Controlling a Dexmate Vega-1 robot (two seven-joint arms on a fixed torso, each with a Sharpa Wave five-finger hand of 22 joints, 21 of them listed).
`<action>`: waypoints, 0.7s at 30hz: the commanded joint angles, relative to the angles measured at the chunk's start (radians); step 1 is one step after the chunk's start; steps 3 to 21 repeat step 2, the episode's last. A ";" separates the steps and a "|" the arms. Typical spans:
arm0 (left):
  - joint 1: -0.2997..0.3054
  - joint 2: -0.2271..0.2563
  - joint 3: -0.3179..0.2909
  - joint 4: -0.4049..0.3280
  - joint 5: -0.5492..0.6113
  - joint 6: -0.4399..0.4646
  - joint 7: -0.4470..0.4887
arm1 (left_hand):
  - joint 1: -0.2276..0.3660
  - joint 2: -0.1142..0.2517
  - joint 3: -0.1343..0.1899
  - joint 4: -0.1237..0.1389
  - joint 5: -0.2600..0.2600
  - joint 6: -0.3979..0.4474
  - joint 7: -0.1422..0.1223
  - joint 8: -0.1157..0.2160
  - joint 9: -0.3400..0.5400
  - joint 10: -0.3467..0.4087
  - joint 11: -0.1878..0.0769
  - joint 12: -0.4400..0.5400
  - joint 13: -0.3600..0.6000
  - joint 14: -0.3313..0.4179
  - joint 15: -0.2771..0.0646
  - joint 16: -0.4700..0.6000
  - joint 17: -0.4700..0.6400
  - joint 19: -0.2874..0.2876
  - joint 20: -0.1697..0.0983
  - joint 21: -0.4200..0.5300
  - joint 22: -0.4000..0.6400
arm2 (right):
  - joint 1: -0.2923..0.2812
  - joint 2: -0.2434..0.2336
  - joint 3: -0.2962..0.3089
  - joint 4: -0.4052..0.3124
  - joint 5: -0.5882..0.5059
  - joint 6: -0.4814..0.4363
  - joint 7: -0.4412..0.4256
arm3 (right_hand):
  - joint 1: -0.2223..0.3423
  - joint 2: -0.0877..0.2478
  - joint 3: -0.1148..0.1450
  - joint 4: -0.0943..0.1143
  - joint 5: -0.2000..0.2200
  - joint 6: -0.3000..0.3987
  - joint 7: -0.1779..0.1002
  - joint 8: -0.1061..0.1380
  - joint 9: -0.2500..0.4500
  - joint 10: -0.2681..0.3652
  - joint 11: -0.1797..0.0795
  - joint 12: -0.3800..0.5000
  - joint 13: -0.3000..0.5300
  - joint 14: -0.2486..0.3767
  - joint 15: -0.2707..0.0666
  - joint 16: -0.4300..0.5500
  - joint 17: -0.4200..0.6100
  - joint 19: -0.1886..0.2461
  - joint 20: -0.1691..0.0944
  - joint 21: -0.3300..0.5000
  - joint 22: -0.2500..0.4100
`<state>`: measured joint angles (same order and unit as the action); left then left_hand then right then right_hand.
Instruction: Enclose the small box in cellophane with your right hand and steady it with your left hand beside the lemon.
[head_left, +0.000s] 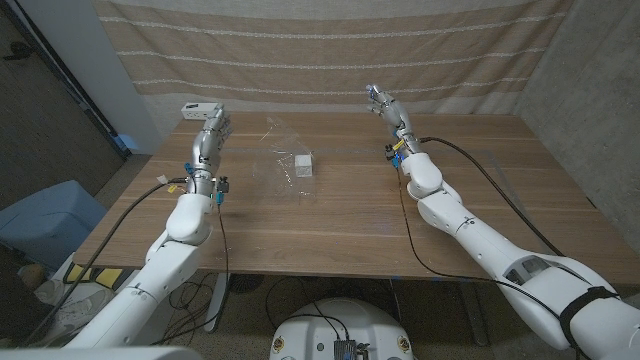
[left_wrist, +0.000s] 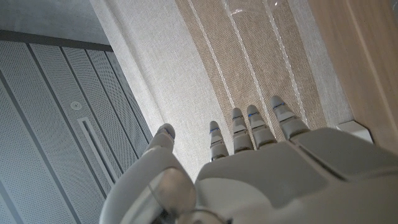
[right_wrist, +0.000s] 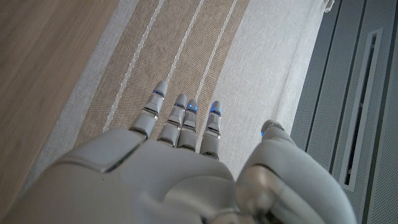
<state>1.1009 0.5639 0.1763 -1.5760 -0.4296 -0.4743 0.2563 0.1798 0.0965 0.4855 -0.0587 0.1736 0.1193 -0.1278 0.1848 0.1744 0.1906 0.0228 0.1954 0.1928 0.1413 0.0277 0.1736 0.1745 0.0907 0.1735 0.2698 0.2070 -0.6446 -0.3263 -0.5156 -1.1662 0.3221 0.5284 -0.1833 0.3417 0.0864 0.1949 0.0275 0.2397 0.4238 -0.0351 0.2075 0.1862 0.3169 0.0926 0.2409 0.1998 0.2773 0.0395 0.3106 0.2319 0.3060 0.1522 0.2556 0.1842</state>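
In the head view, the small white box sits on a clear cellophane sheet slightly above the middle of the frame, on the wooden table. The left hand at upper left and the right hand at upper right are well apart from it, near the far edge. Both wrist views show the fingers straight and spread, holding nothing, with a striped curtain behind.

**Count of things on and around the table**

One small white box sits on one sheet of clear cellophane. One wooden table carries them. Two robot hands are in view: one left hand and one right hand. One striped curtain hangs behind.
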 joint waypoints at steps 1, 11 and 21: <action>-0.061 0.027 0.033 0.077 -0.084 0.037 -0.115 | -0.009 0.003 -0.004 0.003 0.003 -0.003 0.001 -0.002 0.002 -0.006 0.000 -0.004 0.002 -0.007 0.003 0.000 0.004 -0.006 0.000 -0.002 0.002 | -0.101 -0.015 0.083 -0.103 0.032 -0.017 -0.093 | 0.005 0.006 0.006 -0.001 -0.004 0.008 0.008 0.006 0.000 0.010 0.001 0.003 0.004 0.010 0.001 0.007 0.000 0.012 0.001 0.005 0.002; -0.068 0.025 0.037 0.089 -0.096 0.038 -0.129 | -0.010 0.003 -0.004 0.003 0.003 -0.004 0.002 -0.003 0.002 -0.007 0.000 -0.004 0.002 -0.008 0.003 0.000 0.004 -0.006 0.000 -0.002 0.002 | -0.108 -0.015 0.085 -0.112 0.027 -0.019 -0.105 | 0.005 0.006 0.006 -0.002 -0.005 0.008 0.008 0.005 0.000 0.008 0.000 0.002 0.004 0.011 -0.002 0.007 0.000 0.013 0.002 0.005 0.002; -0.068 0.025 0.037 0.089 -0.096 0.038 -0.129 | -0.010 0.003 -0.004 0.003 0.003 -0.004 0.002 -0.003 0.002 -0.007 0.000 -0.004 0.002 -0.008 0.003 0.000 0.004 -0.006 0.000 -0.002 0.002 | -0.108 -0.015 0.085 -0.112 0.027 -0.019 -0.105 | 0.005 0.006 0.006 -0.002 -0.005 0.008 0.008 0.005 0.000 0.008 0.000 0.002 0.004 0.011 -0.002 0.007 0.000 0.013 0.002 0.005 0.002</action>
